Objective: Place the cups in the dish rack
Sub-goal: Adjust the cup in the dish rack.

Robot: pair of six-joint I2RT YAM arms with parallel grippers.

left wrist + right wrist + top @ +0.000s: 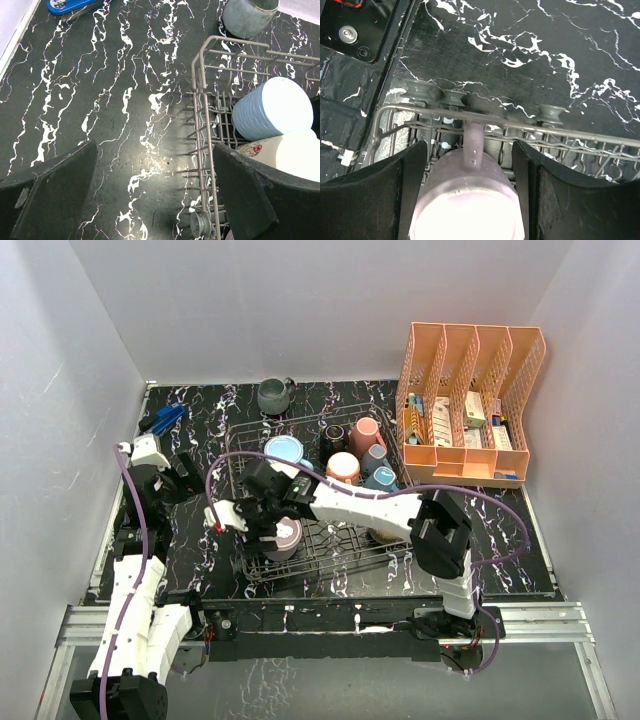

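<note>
Mauve cup sits at the dish rack's near-left corner.
Right tool straddles it, grip impossible to tell; left tool spread wide over bench.

- Surface: black, marble-patterned, with white veining throughout.
- Dish rack: dark wire basket resting directly on the surface, about mid-width, with its long side parallel to the near edge.
- Grey-green mug: upright on the bare surface, outside the rack, just beyond its far-left corner.
- Blue flat object: lying at the far-left corner; type not discernible.
- Orange mesh file organizer: standing at the far-right corner, just beside the rack's right end.
</note>
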